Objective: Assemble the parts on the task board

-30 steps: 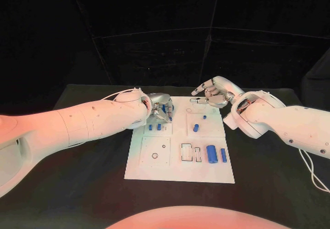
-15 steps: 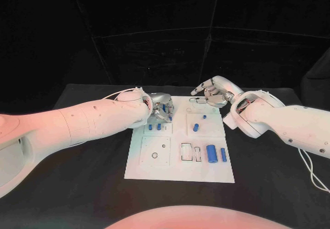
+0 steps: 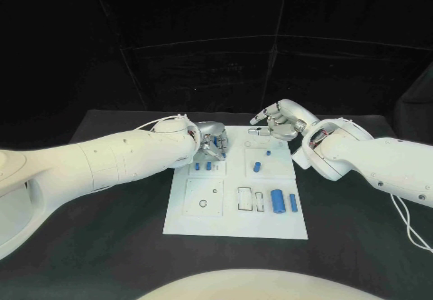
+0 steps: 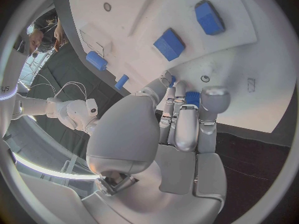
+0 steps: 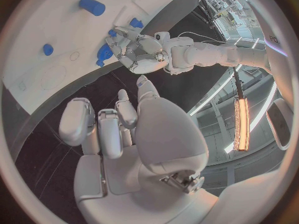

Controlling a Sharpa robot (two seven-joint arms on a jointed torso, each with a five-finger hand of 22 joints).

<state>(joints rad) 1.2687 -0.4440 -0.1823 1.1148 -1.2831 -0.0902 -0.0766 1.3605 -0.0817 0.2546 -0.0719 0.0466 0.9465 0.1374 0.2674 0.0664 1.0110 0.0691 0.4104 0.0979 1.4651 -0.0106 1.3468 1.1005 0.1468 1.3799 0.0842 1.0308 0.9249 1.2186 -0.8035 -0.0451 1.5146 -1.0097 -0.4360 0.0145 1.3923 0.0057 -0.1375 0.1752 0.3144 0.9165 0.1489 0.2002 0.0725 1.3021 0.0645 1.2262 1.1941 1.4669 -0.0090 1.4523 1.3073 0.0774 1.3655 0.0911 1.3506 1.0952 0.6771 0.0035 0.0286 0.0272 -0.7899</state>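
The white task board (image 3: 234, 215) lies mid-table. My left hand (image 3: 212, 141) hovers low over its far left corner, and its fingertips pinch a small blue part (image 4: 192, 98). Just in front of that hand two small blue parts (image 3: 202, 167) stand on the board. Another blue part (image 3: 257, 167) sits at the far right, with a tiny one (image 3: 269, 152) behind it. A thick blue cylinder (image 3: 278, 200) and a thin one (image 3: 293, 202) lie at the near right. My right hand (image 3: 280, 122) hangs above the board's far edge, fingers curled in, holding nothing.
Outlined recesses (image 3: 245, 199) and a small round hole (image 3: 203, 203) mark the board's near half. Black table (image 3: 108, 244) surrounds the board on all sides. My left forearm (image 3: 99, 165) stretches across the table's left part, and the right forearm (image 3: 370, 159) covers the far right.
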